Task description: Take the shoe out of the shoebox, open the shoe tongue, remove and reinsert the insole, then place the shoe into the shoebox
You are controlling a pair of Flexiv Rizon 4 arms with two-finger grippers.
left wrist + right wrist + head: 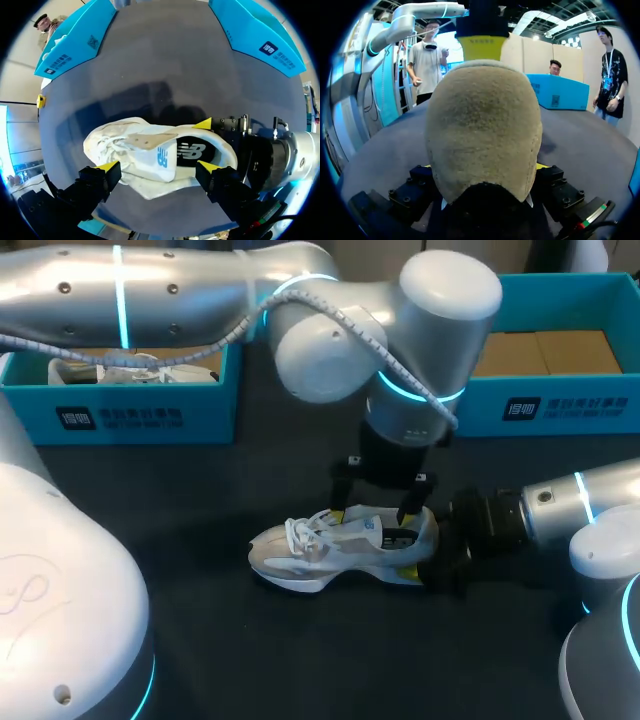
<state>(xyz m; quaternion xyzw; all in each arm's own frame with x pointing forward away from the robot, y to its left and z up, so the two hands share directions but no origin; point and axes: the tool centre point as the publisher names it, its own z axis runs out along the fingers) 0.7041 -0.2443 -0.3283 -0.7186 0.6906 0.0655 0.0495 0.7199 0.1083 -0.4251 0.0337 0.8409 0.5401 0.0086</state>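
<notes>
My right gripper is clamped on the heel of the shoe, which stands on the table, outside both boxes. My left gripper hangs over it, fingers spread apart. Farther back sit the left box and right box.

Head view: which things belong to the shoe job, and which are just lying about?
Job: shoe, its insole, empty right shoebox (probably), left claw, right claw.
Lying about: left shoebox, another shoe inside it.
</notes>
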